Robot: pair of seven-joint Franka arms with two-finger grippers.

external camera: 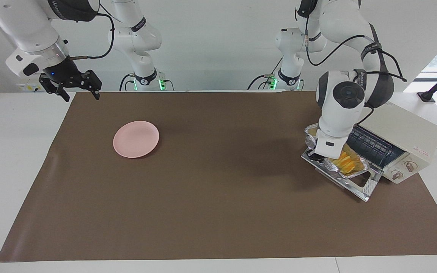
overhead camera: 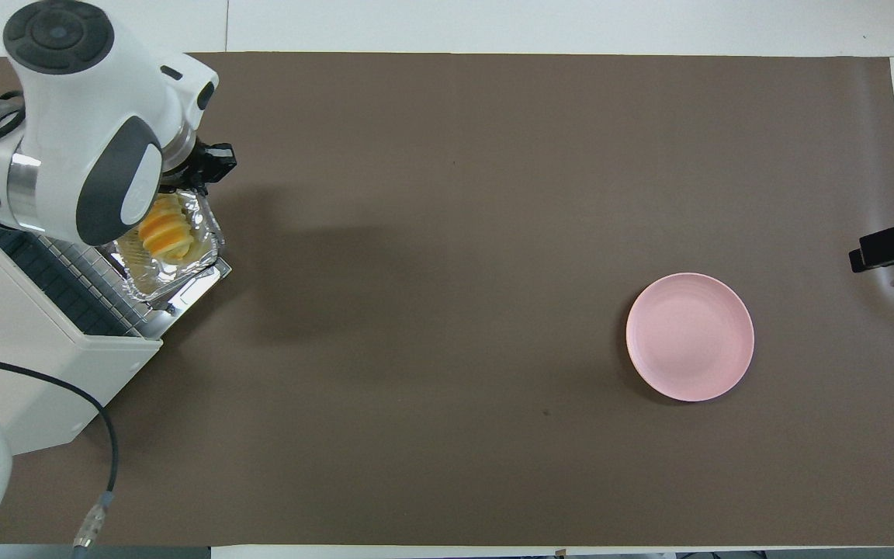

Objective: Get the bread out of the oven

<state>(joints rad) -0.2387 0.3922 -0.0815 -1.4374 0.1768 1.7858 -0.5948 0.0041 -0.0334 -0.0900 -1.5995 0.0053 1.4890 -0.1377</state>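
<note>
Two arms at the bench, bread [external camera: 345,162] in foil tray [external camera: 358,171] on the oven [external camera: 404,132] door, left gripper [external camera: 314,154] low at the tray, jaws unreadable, right gripper [external camera: 78,90] waiting aloft, jaws spread, pink plate [external camera: 136,139] well apart.

- The bread [overhead camera: 166,231] is seen in a foil tray [overhead camera: 183,268] on the open door of the oven [overhead camera: 20,349].
- The left gripper [overhead camera: 210,163] is held over the tray's edge.
- A pink plate [overhead camera: 690,336] is set on the brown mat [overhead camera: 447,310], well apart.
</note>
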